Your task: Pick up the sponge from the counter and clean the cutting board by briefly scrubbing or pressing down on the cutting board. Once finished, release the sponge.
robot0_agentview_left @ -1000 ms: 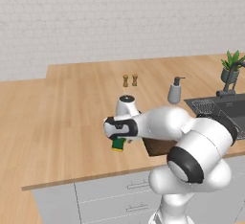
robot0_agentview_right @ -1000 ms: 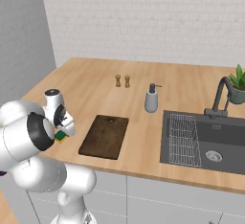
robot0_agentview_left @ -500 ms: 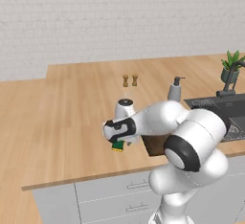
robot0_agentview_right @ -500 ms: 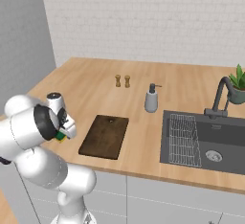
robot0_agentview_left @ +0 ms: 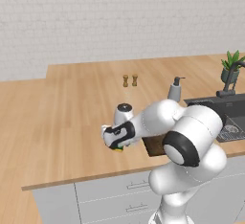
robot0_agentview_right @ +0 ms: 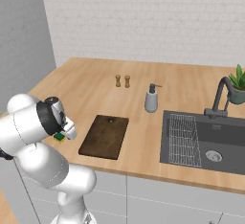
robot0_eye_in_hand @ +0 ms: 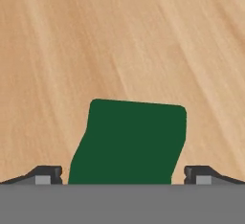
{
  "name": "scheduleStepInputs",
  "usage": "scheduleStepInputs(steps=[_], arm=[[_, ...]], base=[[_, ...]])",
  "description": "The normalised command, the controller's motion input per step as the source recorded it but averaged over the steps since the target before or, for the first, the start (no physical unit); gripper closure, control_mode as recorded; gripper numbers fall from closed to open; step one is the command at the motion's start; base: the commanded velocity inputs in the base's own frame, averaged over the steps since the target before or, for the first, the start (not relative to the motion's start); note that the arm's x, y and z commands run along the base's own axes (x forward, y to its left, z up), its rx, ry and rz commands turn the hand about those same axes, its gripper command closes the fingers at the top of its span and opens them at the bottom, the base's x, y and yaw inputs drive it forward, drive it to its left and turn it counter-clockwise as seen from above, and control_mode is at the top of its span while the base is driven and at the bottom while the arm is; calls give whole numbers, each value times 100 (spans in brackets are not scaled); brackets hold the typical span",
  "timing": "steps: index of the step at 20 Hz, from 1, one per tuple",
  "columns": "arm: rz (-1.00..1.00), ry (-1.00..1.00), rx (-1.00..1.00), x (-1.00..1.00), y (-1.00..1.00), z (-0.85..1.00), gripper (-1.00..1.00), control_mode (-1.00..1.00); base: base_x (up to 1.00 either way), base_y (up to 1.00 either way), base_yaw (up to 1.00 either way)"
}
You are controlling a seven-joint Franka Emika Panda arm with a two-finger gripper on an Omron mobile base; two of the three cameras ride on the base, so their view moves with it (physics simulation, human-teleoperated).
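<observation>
White brick wall (robot0_agentview_right: 158, 22) runs behind the table; grey wall (robot0_agentview_right: 21, 36) closes the corner nearest the pincer (robot0_agentview_right: 66, 133). Dark sink (robot0_agentview_right: 206, 144) with black faucet (robot0_agentview_right: 221, 96) well apart from the pincer, beyond a soap dispenser (robot0_agentview_right: 151, 98). Grey drawer cabinets (robot0_agentview_left: 110, 194) below. Even, flat light.

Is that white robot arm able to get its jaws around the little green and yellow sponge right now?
Probably yes. In the hand view the green-topped sponge sits directly between the two dark fingertips on bare wooden counter, with nothing beside it in the way.
</observation>
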Motion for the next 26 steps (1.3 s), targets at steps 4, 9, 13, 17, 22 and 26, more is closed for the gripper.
scheduleStepInputs(steps=[4, 9, 13, 17, 22, 26], arm=[[2, -10, 0, 0, 0, -23, 100, -100], [0, -3, 0, 0, 0, 0, 100, -100], [0, 0, 0, -11, -8, 12, 100, -100], [-9, -2, 0, -31, -37, 85, 100, -100], [-33, -11, -13, -36, -44, 31, 100, -100], [-33, 0, -4, 0, -68, 16, 100, -100]], base=[[0, 0, 0], [0, 0, 0], [0, 0, 0], [0, 0, 0], [0, 0, 0], [0, 0, 0]])
